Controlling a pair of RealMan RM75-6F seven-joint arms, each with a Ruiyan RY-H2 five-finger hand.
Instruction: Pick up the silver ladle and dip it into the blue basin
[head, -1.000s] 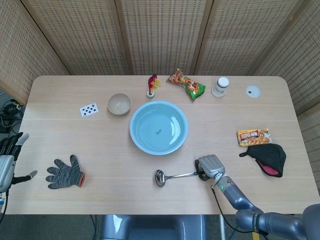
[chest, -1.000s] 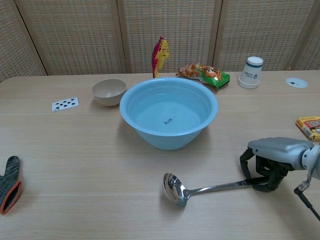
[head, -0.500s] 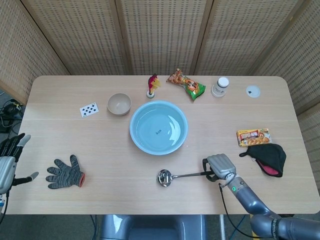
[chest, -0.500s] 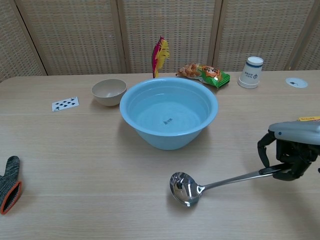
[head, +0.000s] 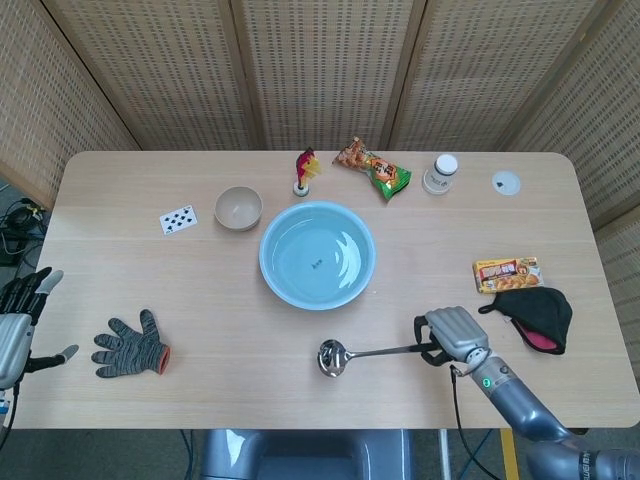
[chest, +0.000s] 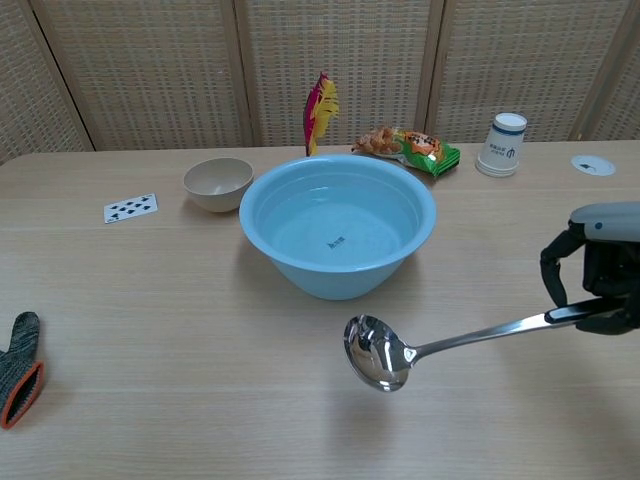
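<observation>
My right hand grips the handle end of the silver ladle. The ladle hangs a little above the table, its bowl pointing left and lying in front of the blue basin. The basin stands at the table's middle and holds water. My left hand hovers off the table's left edge, fingers spread, holding nothing; the chest view does not show it.
A grey knit glove lies front left. A beige bowl, a playing card, a feather toy, a snack bag and a white cup ring the basin's far side. A food box and black oven mitt lie right.
My right hand has lifted the ladle off the table and drifted right; the ladle's bowl has risen and moved slightly right with it. The left hand stays put.
</observation>
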